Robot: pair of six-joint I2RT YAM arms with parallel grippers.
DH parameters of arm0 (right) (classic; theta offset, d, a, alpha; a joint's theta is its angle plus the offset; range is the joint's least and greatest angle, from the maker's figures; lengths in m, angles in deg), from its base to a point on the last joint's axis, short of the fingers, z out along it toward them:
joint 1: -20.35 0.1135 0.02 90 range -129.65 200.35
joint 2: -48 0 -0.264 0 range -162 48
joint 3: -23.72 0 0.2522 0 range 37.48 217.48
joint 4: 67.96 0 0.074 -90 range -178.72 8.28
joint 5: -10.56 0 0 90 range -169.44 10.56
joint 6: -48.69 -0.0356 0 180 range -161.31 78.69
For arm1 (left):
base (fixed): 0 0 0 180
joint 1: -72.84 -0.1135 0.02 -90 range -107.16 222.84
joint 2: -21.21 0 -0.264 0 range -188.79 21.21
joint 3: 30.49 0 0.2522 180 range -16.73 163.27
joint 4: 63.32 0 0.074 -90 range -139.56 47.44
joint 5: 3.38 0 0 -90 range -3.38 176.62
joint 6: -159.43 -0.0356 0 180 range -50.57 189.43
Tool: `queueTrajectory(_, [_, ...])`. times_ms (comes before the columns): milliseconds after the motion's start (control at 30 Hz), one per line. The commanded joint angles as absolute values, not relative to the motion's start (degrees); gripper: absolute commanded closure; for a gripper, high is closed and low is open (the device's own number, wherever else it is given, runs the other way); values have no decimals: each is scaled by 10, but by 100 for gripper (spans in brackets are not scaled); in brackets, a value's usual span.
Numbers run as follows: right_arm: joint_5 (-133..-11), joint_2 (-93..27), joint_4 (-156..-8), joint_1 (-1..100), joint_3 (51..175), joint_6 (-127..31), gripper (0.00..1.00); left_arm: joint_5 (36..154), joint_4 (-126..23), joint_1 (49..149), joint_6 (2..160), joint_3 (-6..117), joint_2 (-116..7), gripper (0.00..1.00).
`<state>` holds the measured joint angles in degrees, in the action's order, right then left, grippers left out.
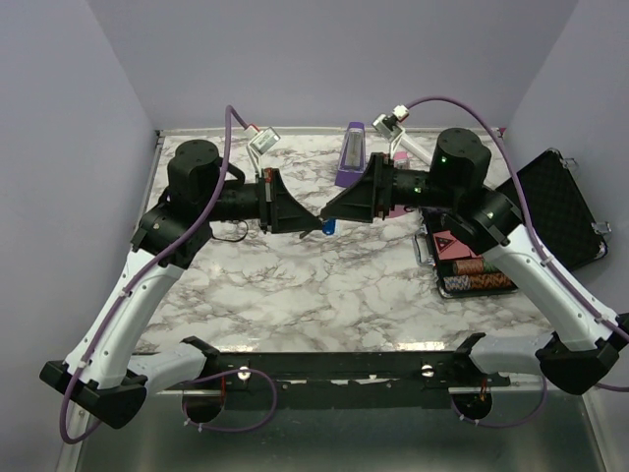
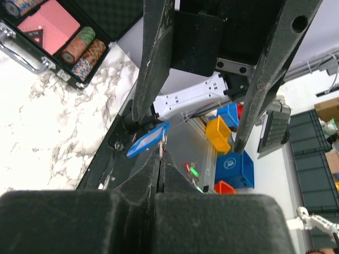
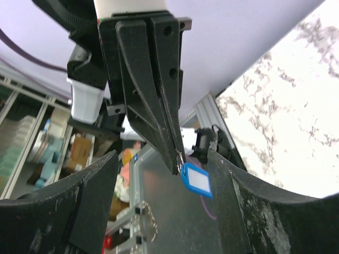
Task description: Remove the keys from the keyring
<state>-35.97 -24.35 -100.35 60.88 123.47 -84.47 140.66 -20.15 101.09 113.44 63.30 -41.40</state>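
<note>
Both grippers meet in mid-air above the marble table (image 1: pixel 295 285). My left gripper (image 1: pixel 314 218) is shut on a small metal keyring (image 3: pixel 180 157). A bright-blue tag with a pale label (image 3: pixel 196 180) hangs from the ring. The tag also shows in the top view (image 1: pixel 328 226) and in the left wrist view (image 2: pixel 148 140), just beyond the left gripper (image 2: pixel 160 154). My right gripper (image 1: pixel 330 208) is open and faces it, its fingers (image 2: pixel 153 63) spread either side of the left fingertips (image 3: pixel 172 143) without touching the tag. No separate key blade shows.
A purple metronome (image 1: pixel 352 152) stands at the back, with a pink one (image 1: pixel 401 157) partly hidden behind the right arm. An open black case (image 1: pixel 550 206) with poker chips (image 1: pixel 477 275) and cards lies at the right, also in the left wrist view (image 2: pixel 79 53).
</note>
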Motion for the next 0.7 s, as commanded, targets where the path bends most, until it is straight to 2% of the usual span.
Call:
queueTrajectory(0, [-453,-223,-915,611,1206,-894,24,1350,-281,1010,1195,622,-401,100])
queueTrajectory(267, [-470,-234,-874,611,1199,-914,27,1297,-288,1010,1214,650,-409,100])
queueTrajectory(467, [-525,-217,-823,611,1168,-951,30,1250,-288,1009,1222,656,-399,100])
queueTrajectory(567, [-534,-217,-778,611,1154,-969,33,1230,-285,1010,1222,668,-396,100])
queueTrajectory(667, [-527,-223,-754,611,1147,-983,43,1216,-285,1010,1226,680,-399,100])
